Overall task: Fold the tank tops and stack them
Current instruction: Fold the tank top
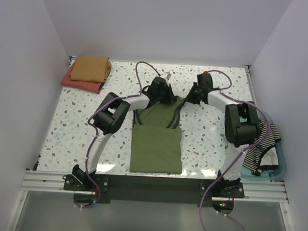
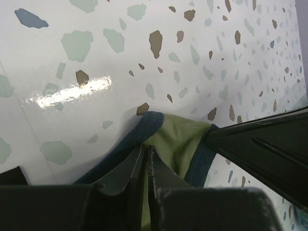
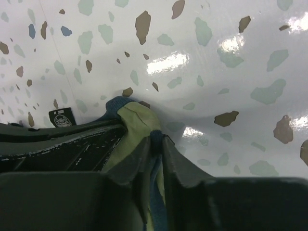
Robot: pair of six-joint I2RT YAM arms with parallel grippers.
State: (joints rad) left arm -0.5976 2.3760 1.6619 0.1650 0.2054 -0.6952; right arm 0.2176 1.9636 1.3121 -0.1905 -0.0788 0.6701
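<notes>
The olive green tank top [image 1: 156, 146] with navy trim lies in the middle of the table, its lower half flat. My left gripper [image 1: 161, 91] is shut on its right shoulder strap [image 2: 180, 144] and my right gripper [image 1: 194, 94] is shut on the same strap [image 3: 137, 122], both held just above the table at the top's far end. The black-and-white striped tank top [image 1: 262, 143] hangs over the blue basket [image 1: 275, 172] at the right. The folded mustard top [image 1: 91, 68] lies on the folded red top [image 1: 76, 83] at the far left corner.
The terrazzo table [image 1: 82, 127] is walled by white panels on three sides. The blue basket stands on the table at its right edge by the right arm's base. Arm cables loop over the near rail [image 1: 156, 184].
</notes>
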